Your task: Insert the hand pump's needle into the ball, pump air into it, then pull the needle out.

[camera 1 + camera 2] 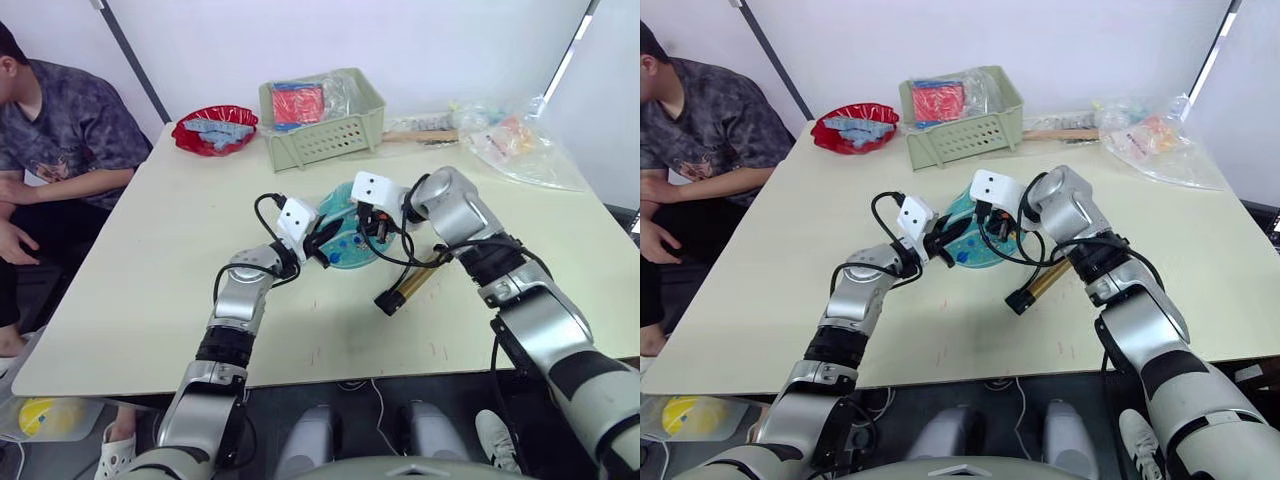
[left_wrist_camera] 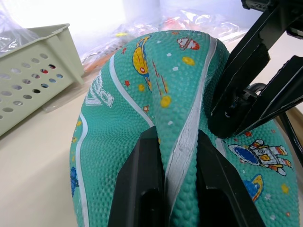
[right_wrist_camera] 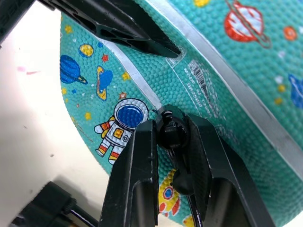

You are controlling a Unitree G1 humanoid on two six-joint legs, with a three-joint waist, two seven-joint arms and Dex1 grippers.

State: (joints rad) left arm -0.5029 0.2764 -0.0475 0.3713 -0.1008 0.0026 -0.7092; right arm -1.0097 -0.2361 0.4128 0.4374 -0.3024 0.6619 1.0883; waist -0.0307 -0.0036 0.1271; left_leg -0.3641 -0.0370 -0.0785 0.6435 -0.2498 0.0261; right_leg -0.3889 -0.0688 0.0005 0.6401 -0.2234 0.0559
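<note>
On the pale bench (image 1: 150,260), the left pincer (image 2: 173,189) pinches the soft teal rubber ball (image 2: 142,109); the right pincer (image 3: 173,142) clamps the needle's black fitting (image 3: 171,130) against it, next probably pushing it in

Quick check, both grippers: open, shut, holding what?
Left gripper: shut, pinching a fold of the ball.
Right gripper: shut on the needle fitting, at the ball's surface.
</note>
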